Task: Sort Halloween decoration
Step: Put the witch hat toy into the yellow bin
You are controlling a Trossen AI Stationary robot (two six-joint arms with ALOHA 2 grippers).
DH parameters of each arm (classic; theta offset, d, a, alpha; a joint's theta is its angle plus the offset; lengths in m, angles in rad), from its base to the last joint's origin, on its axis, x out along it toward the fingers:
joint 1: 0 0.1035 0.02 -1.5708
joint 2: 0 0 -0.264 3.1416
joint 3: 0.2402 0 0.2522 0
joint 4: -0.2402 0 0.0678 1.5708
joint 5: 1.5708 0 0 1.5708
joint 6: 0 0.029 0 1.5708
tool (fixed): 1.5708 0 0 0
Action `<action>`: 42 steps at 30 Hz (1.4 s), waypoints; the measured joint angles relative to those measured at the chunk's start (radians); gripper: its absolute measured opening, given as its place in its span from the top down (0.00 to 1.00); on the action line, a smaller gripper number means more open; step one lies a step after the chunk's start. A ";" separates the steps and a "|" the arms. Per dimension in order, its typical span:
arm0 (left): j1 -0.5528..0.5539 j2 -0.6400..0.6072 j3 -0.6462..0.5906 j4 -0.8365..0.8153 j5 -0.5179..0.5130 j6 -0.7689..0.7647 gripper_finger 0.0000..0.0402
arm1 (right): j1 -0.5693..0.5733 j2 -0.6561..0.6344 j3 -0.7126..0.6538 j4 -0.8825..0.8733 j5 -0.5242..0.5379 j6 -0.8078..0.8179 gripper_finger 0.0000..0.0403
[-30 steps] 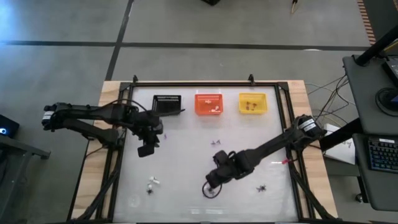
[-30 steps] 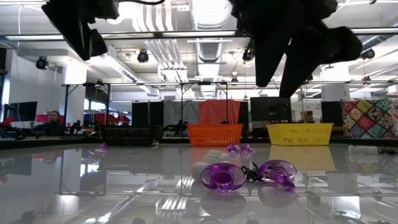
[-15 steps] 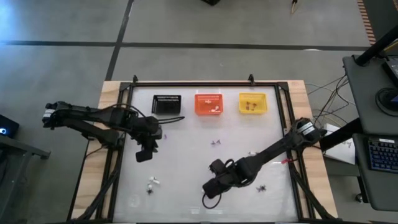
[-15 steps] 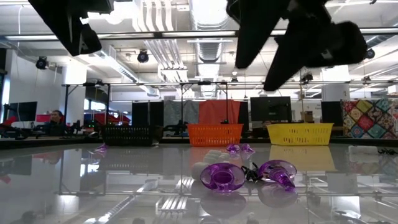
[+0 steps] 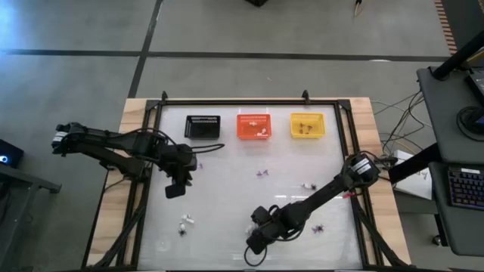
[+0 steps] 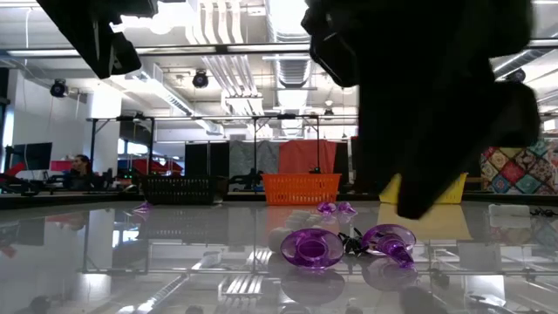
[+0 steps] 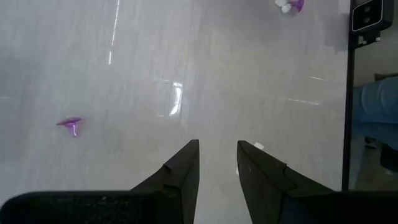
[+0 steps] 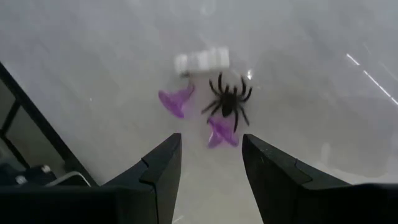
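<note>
Near the table's front edge lies a cluster of Halloween decoration: a black spider [image 8: 229, 102], two purple pieces [image 8: 176, 99] [image 8: 221, 134] and a white bit [image 8: 202, 60]. The low view shows it too, as purple pieces [image 6: 312, 247] with the spider [image 6: 353, 242] between them. My right gripper [image 8: 208, 162] [image 5: 255, 243] hangs open just above and short of this cluster, slanting down, touching nothing. My left gripper [image 7: 217, 171] [image 5: 175, 189] is open over the bare table at mid left, with a purple piece [image 7: 70, 123] lying off to one side.
A black basket [image 5: 203, 126], an orange basket [image 5: 254, 125] and a yellow basket [image 5: 308, 125] stand in a row along the far edge. Loose trinkets lie at the centre [image 5: 262, 173], right [image 5: 318, 228] and near left [image 5: 184, 223]. A black frame [image 5: 249, 103] rims the table.
My right gripper has gone toward the table's near edge and down, and now stands close over the cluster of purple pieces and the spider, its fingers still open. The trinkets have not moved.
</note>
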 joint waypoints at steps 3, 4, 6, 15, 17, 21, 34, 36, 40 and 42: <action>0.000 0.000 0.000 0.001 0.000 0.000 0.77 | 0.008 0.012 0.000 0.000 -0.015 -0.002 0.60; 0.000 0.000 0.000 0.001 0.000 0.000 0.77 | 0.007 0.018 0.000 0.002 -0.015 -0.002 0.60; 0.000 0.000 0.000 0.002 -0.002 0.000 0.77 | 0.006 0.024 0.000 -0.006 -0.015 -0.006 0.60; 0.000 0.000 0.000 0.010 -0.016 -0.001 0.77 | 0.004 0.053 0.000 -0.001 -0.012 -0.018 0.60; 0.000 0.001 0.000 0.010 -0.017 -0.001 0.77 | 0.002 0.054 0.000 -0.001 -0.009 -0.025 0.60; 0.000 0.001 0.000 0.014 -0.017 -0.001 0.77 | -0.008 0.054 0.000 -0.001 0.004 -0.018 0.63; 0.000 0.001 -0.002 0.030 -0.018 -0.001 0.77 | -0.018 0.055 0.000 0.005 0.009 -0.005 0.84; 0.000 0.001 -0.002 0.030 -0.018 -0.001 0.77 | -0.018 0.055 0.000 0.008 0.014 0.029 0.88; 0.000 0.001 -0.002 0.030 -0.018 -0.001 0.77 | -0.020 0.052 0.001 0.016 0.024 0.051 0.96; 0.000 0.001 -0.002 0.030 -0.018 -0.001 0.77 | -0.020 0.047 0.000 0.007 0.022 0.055 0.97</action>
